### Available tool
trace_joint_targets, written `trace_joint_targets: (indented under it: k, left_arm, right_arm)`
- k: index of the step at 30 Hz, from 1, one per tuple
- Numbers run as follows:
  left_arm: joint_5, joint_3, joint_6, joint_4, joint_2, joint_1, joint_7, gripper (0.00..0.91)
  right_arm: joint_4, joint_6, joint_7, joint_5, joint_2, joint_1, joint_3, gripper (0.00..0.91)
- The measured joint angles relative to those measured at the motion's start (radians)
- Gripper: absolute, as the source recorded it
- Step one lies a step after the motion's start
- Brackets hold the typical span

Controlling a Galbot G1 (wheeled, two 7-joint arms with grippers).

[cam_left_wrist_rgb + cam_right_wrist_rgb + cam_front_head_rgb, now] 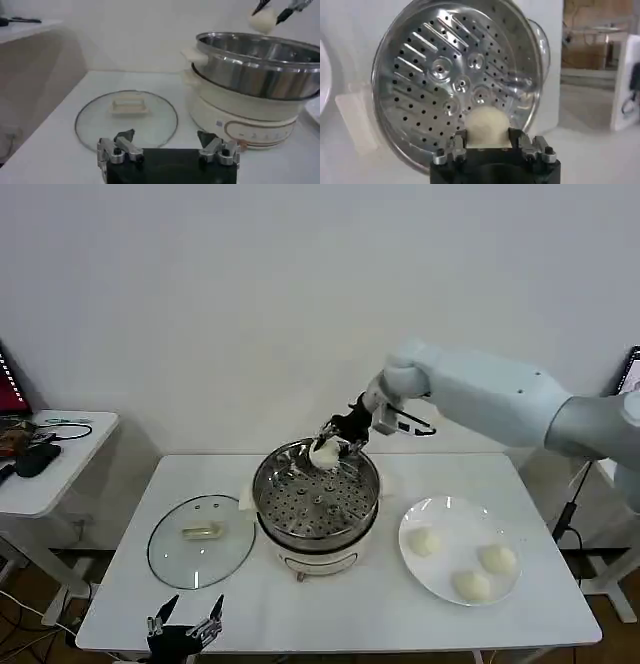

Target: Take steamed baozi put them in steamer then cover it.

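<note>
My right gripper [330,446] is shut on a steamed baozi [487,126] and holds it above the far rim of the steamer [316,496]. The steamer's perforated steel basket [420,60] has nothing in it. In the left wrist view that baozi [262,20] hangs over the steamer [260,65]. Three more baozi [424,541] [497,559] [471,585] lie on the white plate [450,514] to the steamer's right. The glass cover [201,541] lies flat on the table to the steamer's left. My left gripper [185,620] stays open low at the table's front edge, near the cover [126,117].
A small side table [45,459] with cables and dark objects stands to the left of the white work table [330,614]. A white wall rises behind. Bare table lies in front of the steamer and plate.
</note>
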Motion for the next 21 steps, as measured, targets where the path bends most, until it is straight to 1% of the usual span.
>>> trace_joint_targets:
  k: [9,21]
  left_arm:
    - [0.0,0.0,0.003,-0.009,-0.001,-0.003,-0.002,0.907]
    - [0.002,0.008,0.003,-0.013,-0.002,-0.002,-0.002,0.907]
  right_arm:
    - [-0.034,0.014,0.018,-0.09,0.038,-0.039,0.009,0.564]
    - [-0.082,0.021,0.025,-0.154,0.074,-0.083,0.02,0.564]
